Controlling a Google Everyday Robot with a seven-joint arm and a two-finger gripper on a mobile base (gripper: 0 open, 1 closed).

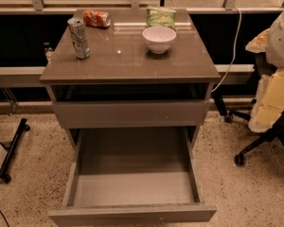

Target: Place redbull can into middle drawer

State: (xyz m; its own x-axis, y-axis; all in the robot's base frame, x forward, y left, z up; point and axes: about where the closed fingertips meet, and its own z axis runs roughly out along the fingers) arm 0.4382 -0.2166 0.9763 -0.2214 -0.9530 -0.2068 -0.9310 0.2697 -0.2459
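Standing upright near the left edge of the glossy brown tabletop (128,63), the redbull can (79,38), a slim silver-and-blue patterned cylinder, sits just in front of a crushed orange-red can (96,18) lying by the back-left corner. A round white bowl (159,38) rests right of centre, and behind it at the back edge is a crinkled green bag (161,17), possibly a snack packet. Below a plain grey drawer front (132,113), the middle drawer (132,190), a matte grey box with a smooth flat floor, stands pulled out over speckled flooring (236,193). The gripper is at the right edge of the camera view, wide open.
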